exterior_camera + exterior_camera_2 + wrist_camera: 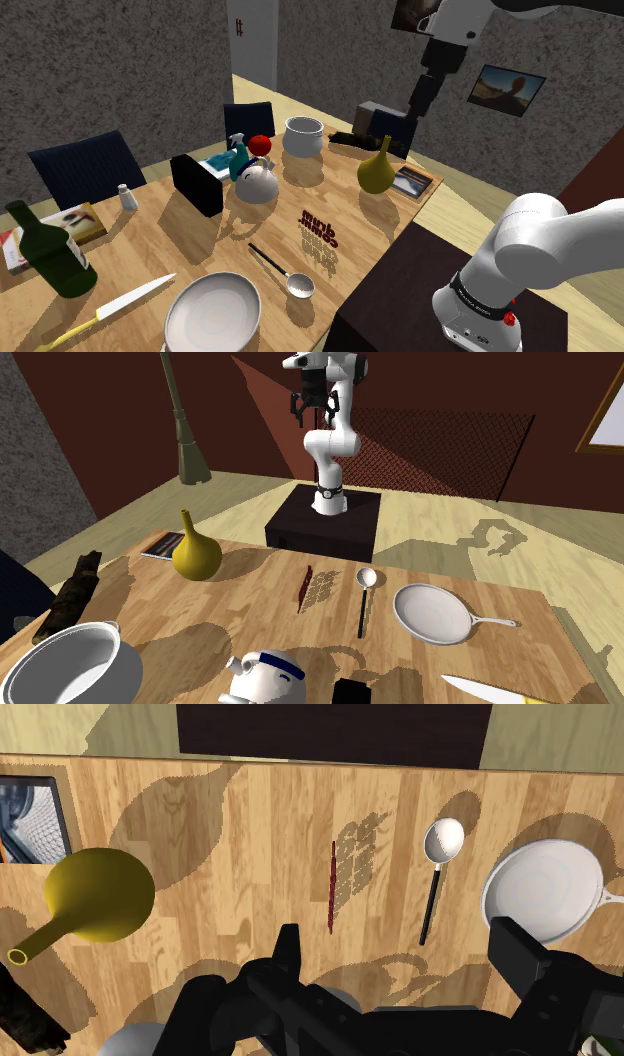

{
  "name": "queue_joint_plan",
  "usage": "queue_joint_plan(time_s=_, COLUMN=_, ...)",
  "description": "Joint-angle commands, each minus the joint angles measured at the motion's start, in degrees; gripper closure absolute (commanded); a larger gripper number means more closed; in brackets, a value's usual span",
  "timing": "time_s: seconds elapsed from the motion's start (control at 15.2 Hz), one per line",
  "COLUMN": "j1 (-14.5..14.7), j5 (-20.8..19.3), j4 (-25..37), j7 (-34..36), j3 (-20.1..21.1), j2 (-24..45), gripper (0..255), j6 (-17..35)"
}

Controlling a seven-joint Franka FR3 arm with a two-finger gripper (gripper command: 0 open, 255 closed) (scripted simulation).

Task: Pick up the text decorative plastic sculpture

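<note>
Text sculpture [320, 228] upright on table [175, 245] btwn yellow vase [375, 172] & ladle [285, 275], claw [310, 416] spread high above

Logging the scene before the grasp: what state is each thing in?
claw: open, empty, raised.
text sculpture: standing upright, untouched.
yellow vase: upright.
ladle: lying flat.
frying pan: empty.
white pot: empty, lidless.
wine bottle: upright.

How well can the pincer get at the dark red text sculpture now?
Likely yes: the open pincer hangs above the text sculpture, nothing between them; the ladle and yellow vase stand clear to each side.
</note>
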Motion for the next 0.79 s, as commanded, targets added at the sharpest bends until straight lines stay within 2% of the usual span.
queue_joint_plan(time_s=0.0, j1=0.0, j5=0.0, j4=0.0, j7=0.0, j3=0.0, j2=0.0, gripper=0, j6=0.0)
queue_joint_plan(time_s=0.73, j1=-0.2, j5=0.4, j4=-15.4, j7=2.1, j3=2.4, j2=7.2, gripper=0, j6=22.2)
